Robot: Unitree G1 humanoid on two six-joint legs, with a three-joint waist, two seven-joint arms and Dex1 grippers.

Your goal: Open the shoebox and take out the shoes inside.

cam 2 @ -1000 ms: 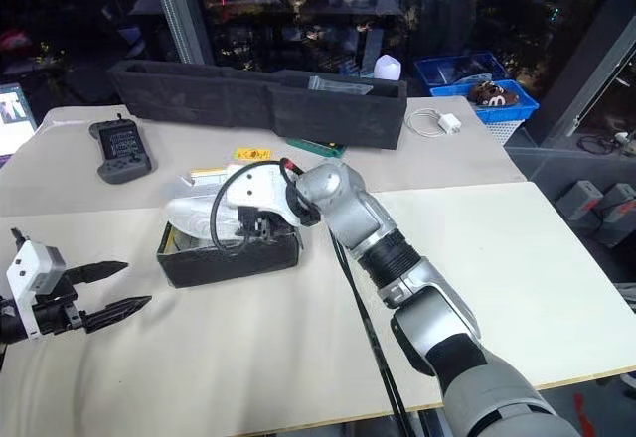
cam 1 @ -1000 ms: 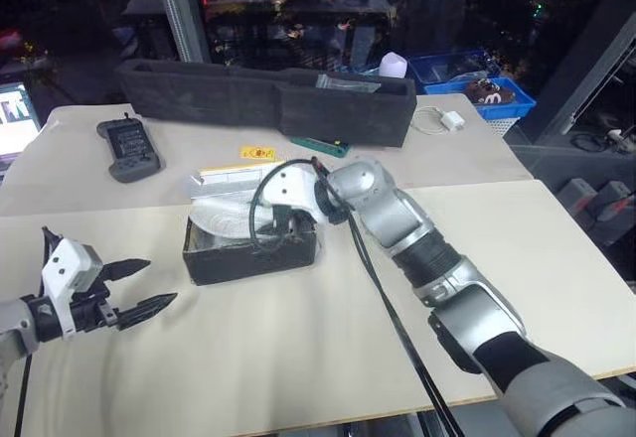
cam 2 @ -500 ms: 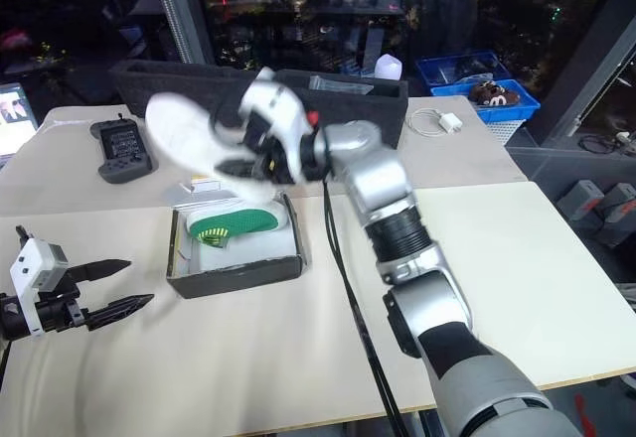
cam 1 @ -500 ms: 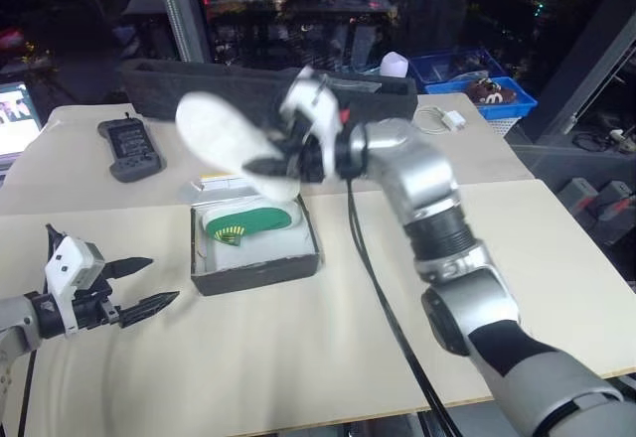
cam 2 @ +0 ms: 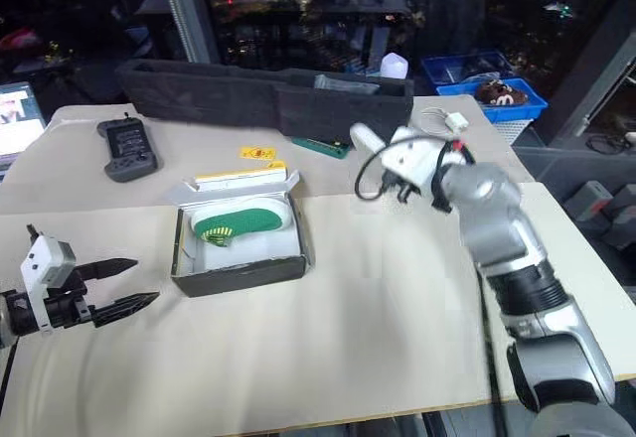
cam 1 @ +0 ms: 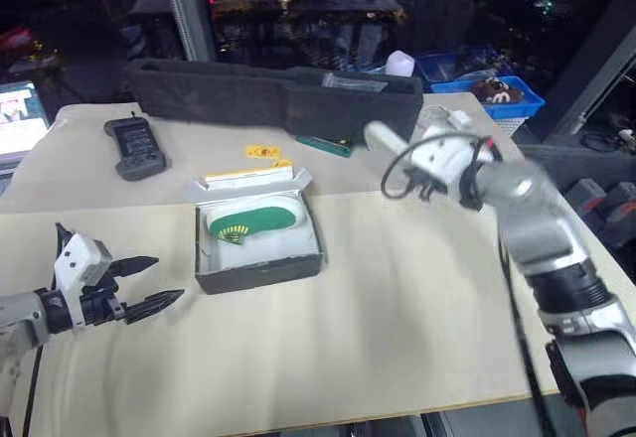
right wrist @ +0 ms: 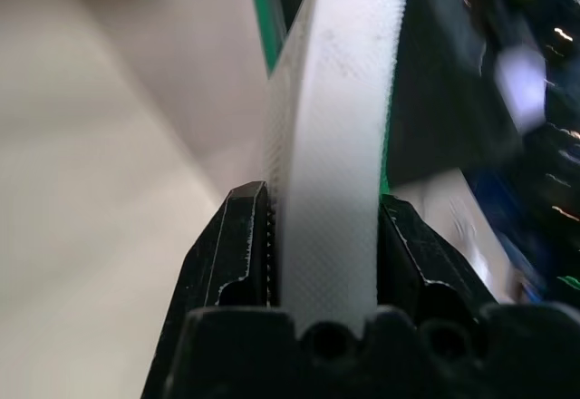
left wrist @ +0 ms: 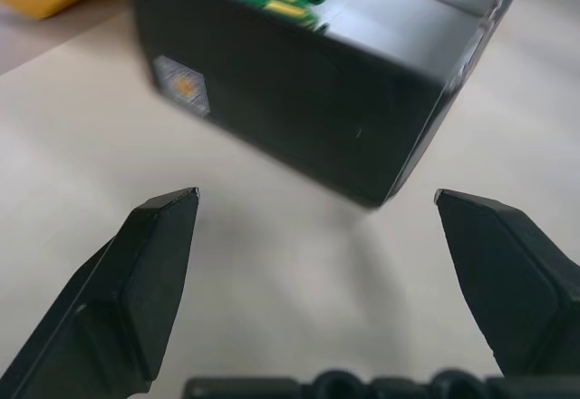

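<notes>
Shoebox: small dark-grey cardboard shoebox (cam 1: 260, 251) with a white inside, on the beige tabletop (cam 1: 397, 338), yellow hinged lid (cam 1: 248, 173) folded back behind it. Open step looks done.
Shoe in box: one small white child's shoe (cam 1: 253, 220) lies inside, green patterned sole turned up.
Shoe in transit: second small white shoe (right wrist: 331, 145) is pinched across its upper between the right gripper's (right wrist: 322, 236) two black fingers (green sole edge shows past them). In the head views its tip (cam 2: 366, 140) sticks out from the gripper, up off the table, well right of the box and just in front of the long black foam tray (cam 1: 278, 96).
Left gripper: left gripper (cam 1: 139, 286) hovers low, jaws spread wide, empty, near the box's left end and pointing at it, not touching.
Step in hand: set the carried shoe down. My call: lower it onto bare table right of the box, away from the white charger cable (cam 2: 442, 120), sole down, and release only once it rests.
Risk: the grip is on soft upper, so a fast swing could twist it loose.
Change: a second ago the right gripper was down inside the box; half a second ago the shoe was lifted above it; now it has swung right. Left gripper unchanged.
</notes>
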